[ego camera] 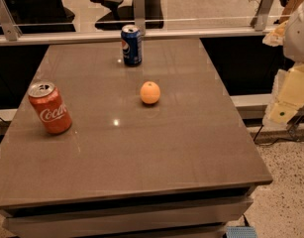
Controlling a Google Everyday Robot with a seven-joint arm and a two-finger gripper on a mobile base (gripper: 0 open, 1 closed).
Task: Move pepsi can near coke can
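Your pincer (286,99) hung beyond the counter's (191,148) right side; whether apart or together, you could not tell. The pepsi can (131,45) stood at the far edge, well apart from the coke can (49,107). Reaching in from the right could have clipped the orange (150,92) or toppled the pepsi can.

The hand (286,100) hangs off the right edge of the surface (191,152). The fruit (150,92) sits to its left. The pepsi can (131,45) stands farther left and behind. The coke can (49,107) is farthest left, toward the front.
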